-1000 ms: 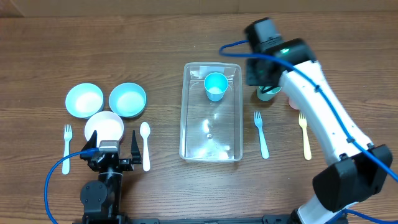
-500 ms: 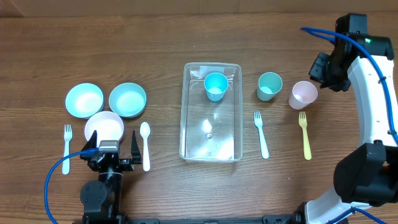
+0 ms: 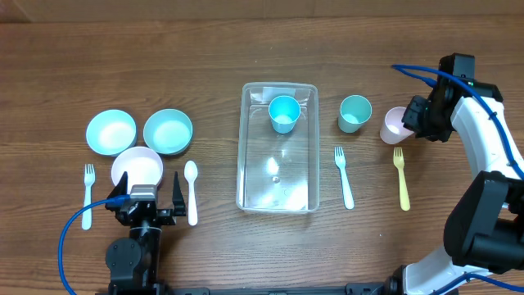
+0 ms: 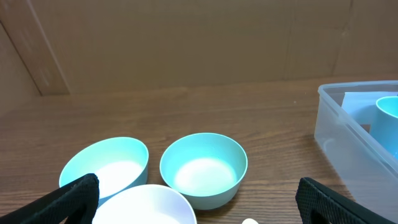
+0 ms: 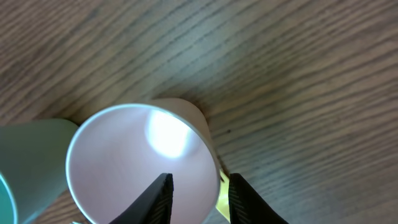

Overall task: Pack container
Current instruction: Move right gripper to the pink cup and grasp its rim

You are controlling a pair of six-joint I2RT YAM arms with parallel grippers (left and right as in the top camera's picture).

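The clear container (image 3: 246, 156) lies at mid-table with a blue cup (image 3: 284, 113) standing in its far end; its corner (image 4: 348, 134) shows in the left wrist view. A teal cup (image 3: 354, 113) and a pink cup (image 3: 395, 123) stand to its right. My right gripper (image 3: 412, 121) is at the pink cup (image 5: 130, 162). It (image 5: 200, 202) straddles the cup's right wall, one finger inside and one outside, still a little apart from the wall. My left gripper (image 3: 147, 201) rests wide open near the front edge, nothing between its fingers (image 4: 68, 202).
Two light-blue bowls (image 3: 110, 132) (image 3: 168, 131) and a white bowl (image 3: 137, 168) sit at the left, with a light-blue fork (image 3: 88, 184) and a white spoon (image 3: 191, 191). A blue fork (image 3: 344, 176) and a yellow fork (image 3: 401, 178) lie right of the container.
My right arm swung from over the teal cup out to the far right, then came down onto the pink cup with its jaws narrowing. The left arm stayed still.
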